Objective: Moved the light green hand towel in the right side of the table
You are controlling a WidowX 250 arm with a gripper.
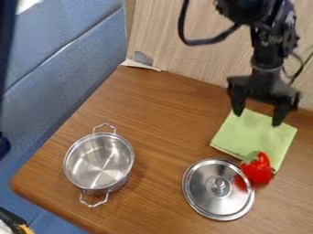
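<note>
My gripper (258, 118) hangs at the upper right over the far part of the light green towel (254, 135), its two fingers spread apart with nothing seen between them. The towel lies folded and flat on the right side of the wooden table. I cannot tell whether the fingertips touch the cloth. A red pepper-like object (258, 170) with a green top is at the towel's near edge, covering part of it.
A steel lid (218, 189) lies just left of the red object, near the front. An open steel pot (99, 162) with two handles stands on the left. A wooden wall panel (177, 50) rises behind the table (160, 103), and blue seating (58, 77) borders its left side.
</note>
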